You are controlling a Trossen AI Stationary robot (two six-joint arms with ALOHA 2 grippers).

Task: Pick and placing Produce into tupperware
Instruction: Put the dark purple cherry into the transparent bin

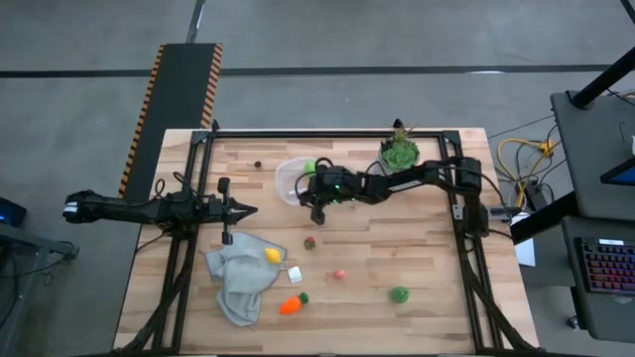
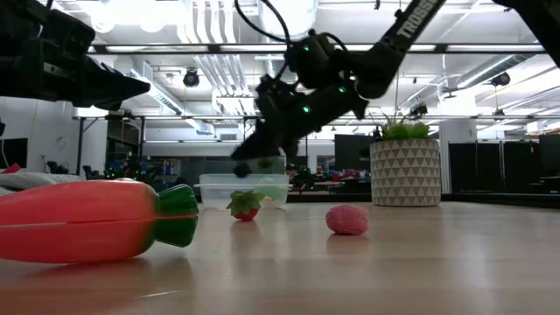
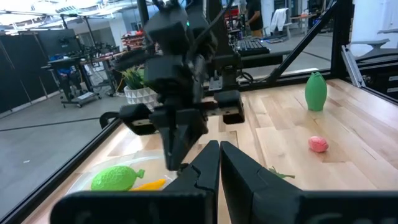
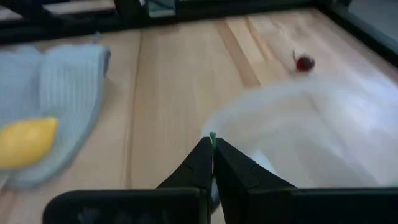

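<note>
The clear tupperware (image 1: 286,180) (image 4: 298,124) stands on the far middle of the table with a green piece (image 1: 310,166) (image 3: 115,177) and something orange inside. My right gripper (image 1: 317,215) (image 4: 212,142) hangs shut over its near rim, fingers pointing more sideways than down. My left gripper (image 1: 250,209) (image 3: 219,149) is shut and hovers left of it, touching nothing. On the table lie a strawberry (image 1: 310,242), a pink piece (image 1: 339,274), a green piece (image 1: 399,294), a carrot (image 1: 290,305) and a dark piece (image 1: 258,165). A lemon (image 1: 272,255) rests on a grey cloth (image 1: 238,278). My right gripper has a thin green sliver (image 4: 212,135) showing between its shut fingertips, pinched only at their free ends. The fingers come from above, slanting toward the table's left. What the sliver belongs to cannot be told.
A potted plant in a white patterned pot (image 1: 400,152) (image 2: 405,171) stands at the far edge, right of the tupperware. A small white cube (image 1: 295,275) lies beside the cloth. Dark frame rails run along the table's left, right and far sides. Bare wood shows near right.
</note>
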